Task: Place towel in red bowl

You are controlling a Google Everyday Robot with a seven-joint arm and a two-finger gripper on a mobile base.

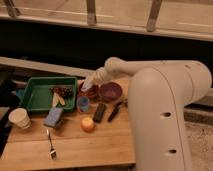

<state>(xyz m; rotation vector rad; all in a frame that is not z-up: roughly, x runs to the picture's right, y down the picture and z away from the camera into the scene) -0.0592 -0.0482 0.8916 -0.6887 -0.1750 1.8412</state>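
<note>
The red bowl (90, 93) sits on the wooden table (75, 150), just right of the green tray (35, 95) and left of a dark purple bowl (110, 92). My gripper (89, 85) is at the end of the white arm, right over the red bowl and covering part of it. A pale whitish shape at the gripper's tip may be the towel, but I cannot tell it apart from the gripper.
The green tray holds grapes (63, 91) and a pale piece of food. Near the bowls are a blue cup (83, 103), a black block (99, 112), a black utensil (115, 111), an orange (87, 124), a blue sponge (53, 117), a paper cup (20, 118) and a fork (50, 143). My white body stands at the right.
</note>
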